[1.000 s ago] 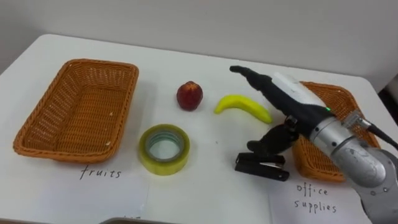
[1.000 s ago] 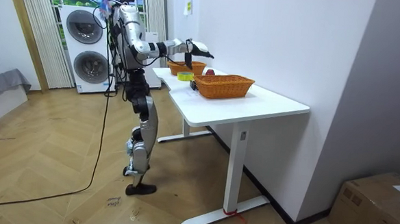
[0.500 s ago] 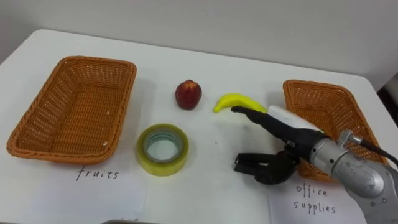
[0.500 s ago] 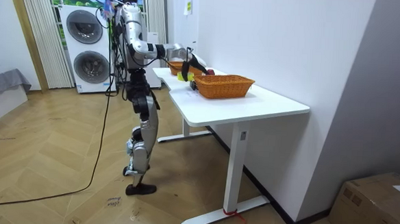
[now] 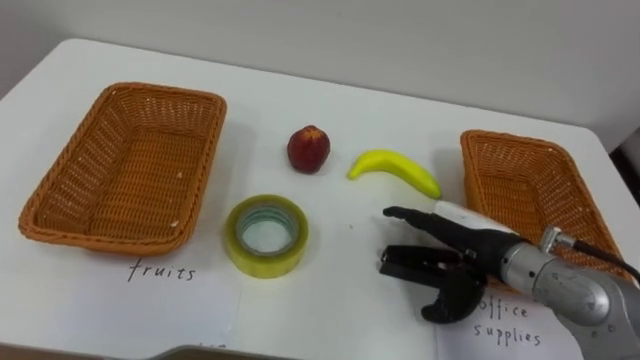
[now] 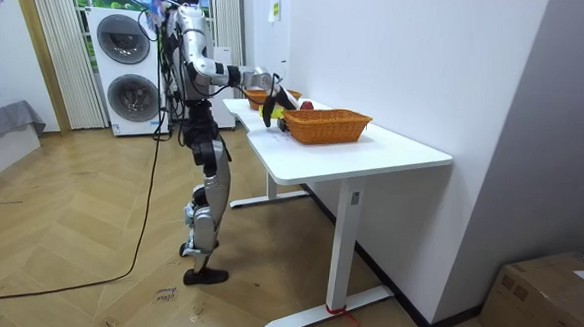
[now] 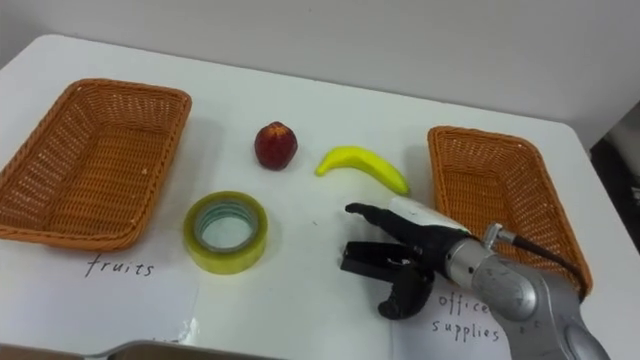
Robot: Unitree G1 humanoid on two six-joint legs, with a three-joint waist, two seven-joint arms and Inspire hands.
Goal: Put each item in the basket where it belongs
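A black stapler (image 5: 401,263) lies on the white table (image 5: 340,300) by the "office supplies" label. My right hand (image 5: 470,250) is down over it and open: straight fingers (image 5: 410,216) reach past its far side, the thumb (image 5: 446,303) hangs at its near side. The stapler's right end is hidden under the palm. A yellow banana (image 5: 392,168) and a red apple (image 5: 308,149) lie at mid-table. A roll of yellow tape (image 5: 265,235) sits in front of the apple. The fruits basket (image 5: 150,92) stands at the left, the office basket (image 5: 520,140) at the right; both hold nothing.
Handwritten paper labels lie in front of each basket, near the table's front edge. In the room view I stand at the table's long front side, with stacked washing machines (image 6: 127,65) behind me and a wall along the table's far side.
My right hand has come down and toward me, from above the banana and office basket to the stapler, thumb now at its near side. The view has shifted slightly.
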